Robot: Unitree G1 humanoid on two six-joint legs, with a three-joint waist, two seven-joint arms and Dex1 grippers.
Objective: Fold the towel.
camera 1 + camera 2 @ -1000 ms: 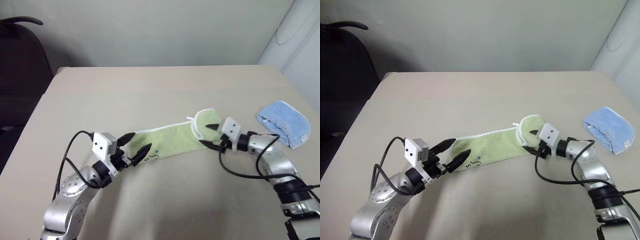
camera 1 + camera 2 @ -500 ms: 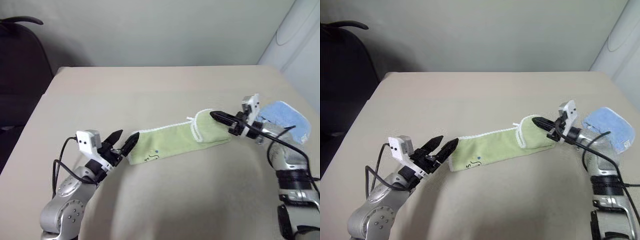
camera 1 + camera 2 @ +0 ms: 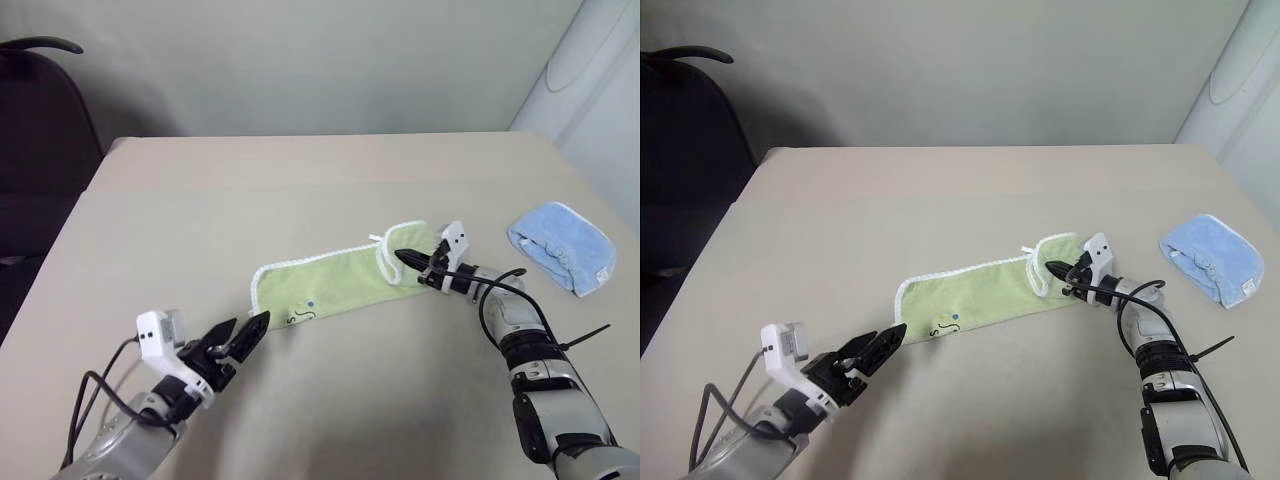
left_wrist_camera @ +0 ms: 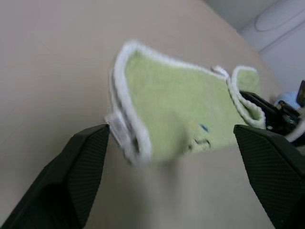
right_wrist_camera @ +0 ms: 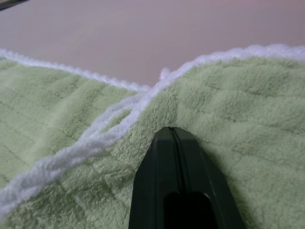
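Across the middle of the beige table lies the light green towel, a long strip whose long axis runs slantwise from the robot's near left up toward its far right. Its right end is doubled back over the strip, the white edging showing where that flap sits, which suggests a first fold is under way. Well apart to the right rests a folded light blue towel, no part of this job. On the left end, a small white loop tag and a dark embroidered mark sit near the edge. The left pincer hovers just short of that end with its jaws spread wide, apparently clear of the cloth. The right pincer is closed with its tips together, pressing on the folded flap, probably to flatten the crease rather than to lift it.
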